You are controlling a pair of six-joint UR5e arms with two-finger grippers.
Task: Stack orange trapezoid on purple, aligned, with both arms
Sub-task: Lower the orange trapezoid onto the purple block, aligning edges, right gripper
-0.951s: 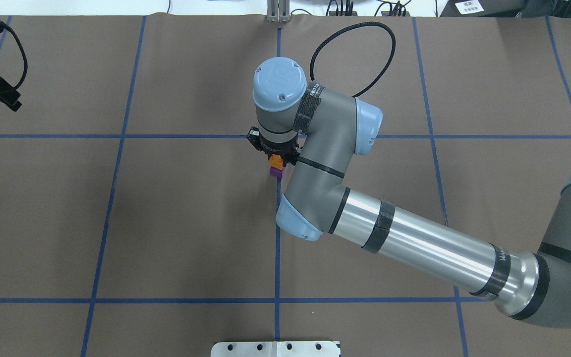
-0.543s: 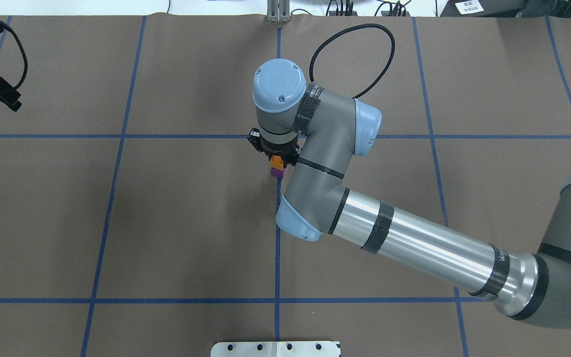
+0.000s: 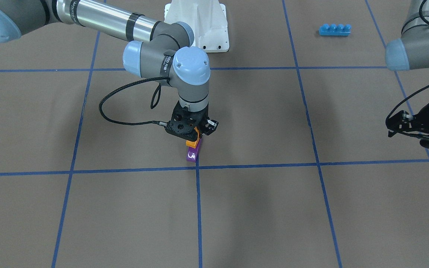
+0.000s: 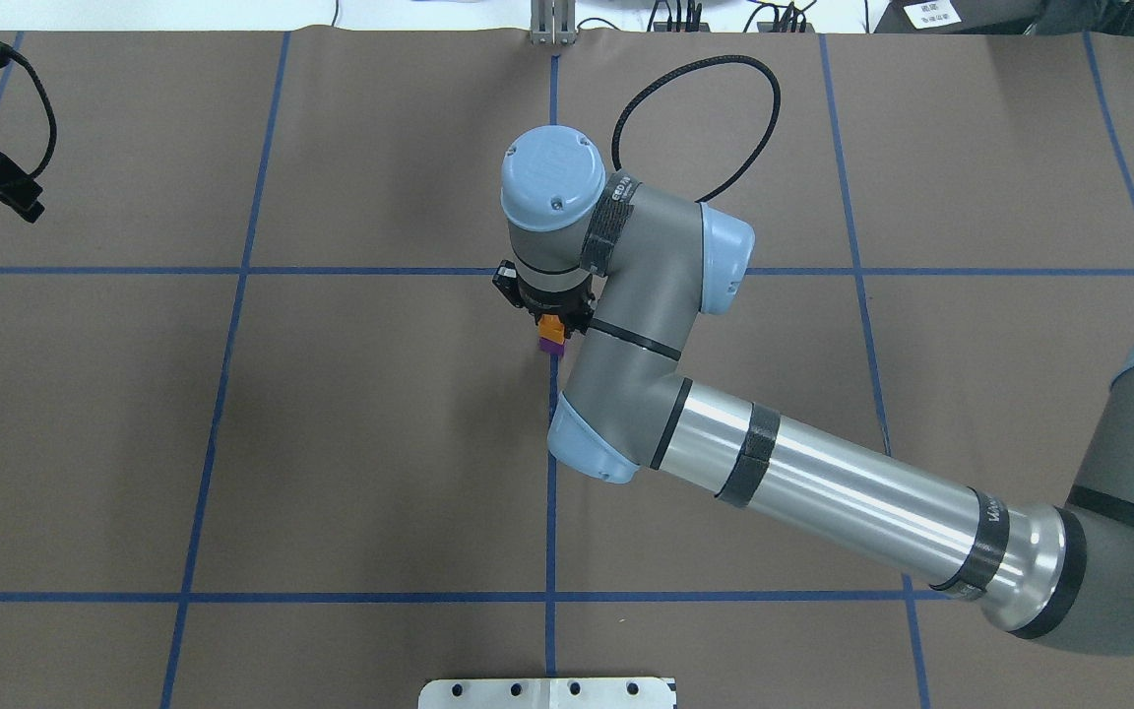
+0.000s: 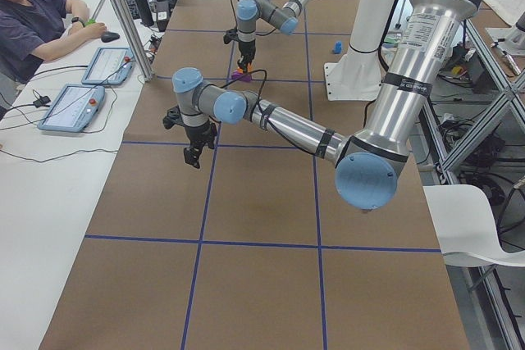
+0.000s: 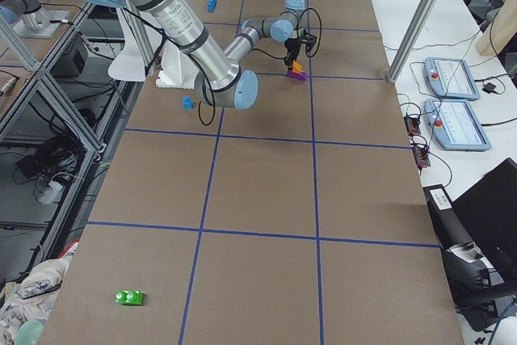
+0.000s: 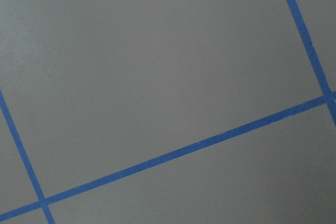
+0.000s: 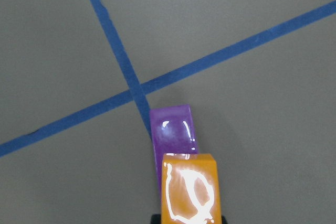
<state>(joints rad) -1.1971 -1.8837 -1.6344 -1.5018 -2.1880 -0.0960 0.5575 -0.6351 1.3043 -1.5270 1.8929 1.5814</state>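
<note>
My right gripper (image 3: 196, 134) points down near the table's centre, shut on the orange trapezoid (image 3: 193, 142). The orange trapezoid sits right over the purple block (image 3: 192, 154), which rests on the table by a tape crossing. I cannot tell whether the two touch. In the right wrist view the orange trapezoid (image 8: 189, 188) overlaps the near end of the purple block (image 8: 171, 129). In the overhead view both blocks (image 4: 552, 328) peek out under the wrist. My left gripper (image 3: 392, 126) hangs empty far off at the table's side and looks open.
A long blue four-stud brick (image 3: 334, 29) lies near the robot's side. A small blue block (image 6: 187, 103) and a green block (image 6: 129, 297) lie farther off. The white base plate (image 4: 547, 692) is at the near edge. An operator (image 5: 33, 22) sits beside the table.
The right wrist has shifted slightly, and the orange trapezoid now covers more of the purple block. The left gripper has not moved.
</note>
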